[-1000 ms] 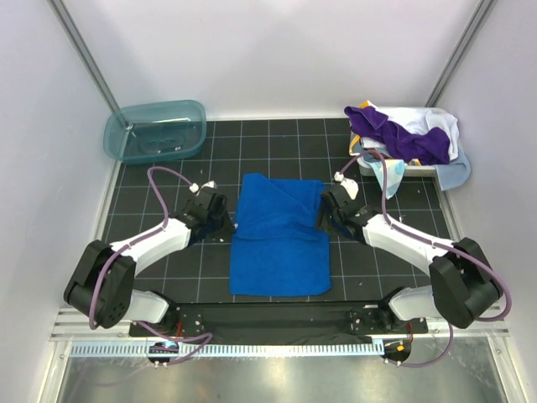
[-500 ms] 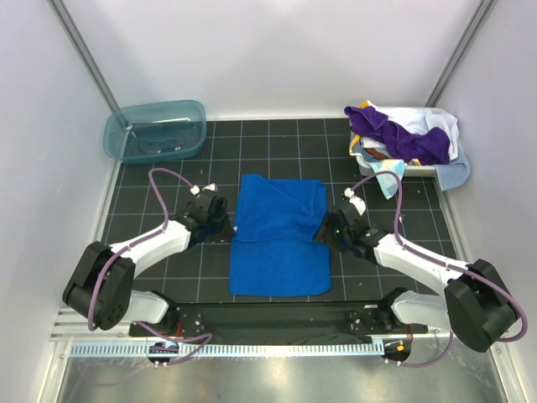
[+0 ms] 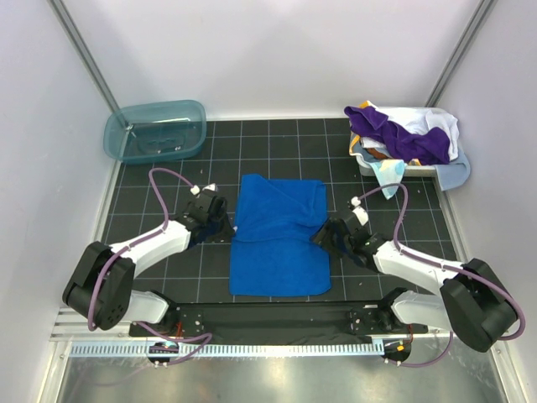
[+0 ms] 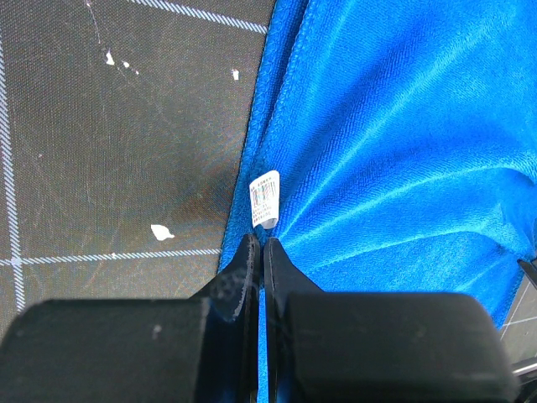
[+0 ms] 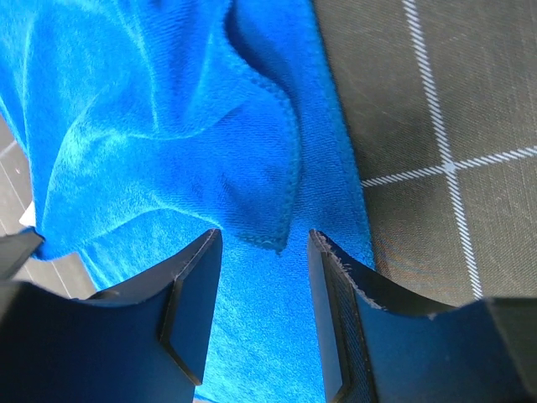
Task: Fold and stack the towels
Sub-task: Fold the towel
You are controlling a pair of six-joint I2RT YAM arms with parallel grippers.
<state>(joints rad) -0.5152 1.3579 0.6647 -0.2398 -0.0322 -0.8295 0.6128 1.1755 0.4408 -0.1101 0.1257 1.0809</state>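
A royal blue towel [image 3: 281, 231] lies partly folded on the black gridded mat, its upper half doubled over. My left gripper [image 3: 225, 227] is shut on the towel's left edge [image 4: 277, 277], beside its white tag [image 4: 264, 197]. My right gripper [image 3: 325, 235] is open at the towel's right edge, its fingers [image 5: 336, 285] either side of a folded corner [image 5: 268, 231] and not closed on it. More towels, purple [image 3: 398, 134], white and light blue, are heaped at the back right.
A teal plastic tub [image 3: 156, 130] stands at the back left. A white basket [image 3: 403, 164] under the towel heap stands at the back right. Metal frame posts and white walls surround the mat.
My right gripper has moved nearer and lower along the towel's right edge. My left gripper has stayed at the left edge.
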